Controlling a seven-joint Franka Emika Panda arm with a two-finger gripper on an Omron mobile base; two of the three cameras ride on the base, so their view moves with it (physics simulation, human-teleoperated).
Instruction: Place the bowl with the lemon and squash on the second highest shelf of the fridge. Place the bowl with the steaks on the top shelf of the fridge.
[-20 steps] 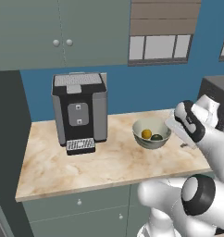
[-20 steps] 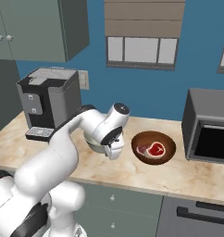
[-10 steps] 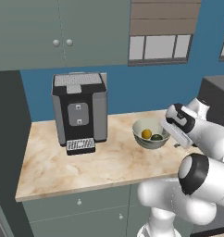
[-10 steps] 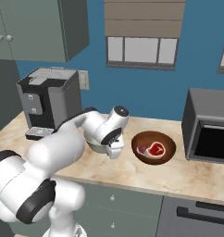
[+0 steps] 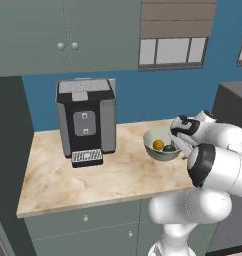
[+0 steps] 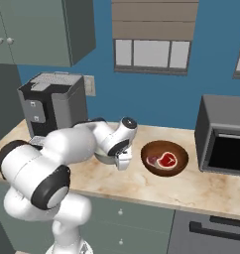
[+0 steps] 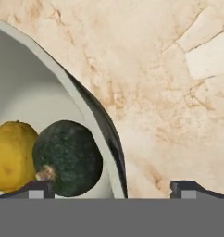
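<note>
Arm bent low over the table [image 5: 93,175], your end effector [image 7: 113,187] pointing down at the right rim of the pale bowl [image 7: 86,115], fingers spread wide, one inside, one outside the wall. Lemon [image 7: 12,155] and dark green squash [image 7: 67,157] sit touching inside. Steak bowl [image 6: 164,158] waits just beside, toward the microwave [image 6: 223,135]. No readable writing anywhere.

End effector [image 6: 123,163] beside steak bowl [image 6: 165,158] on marble counter [image 6: 156,186].
</note>
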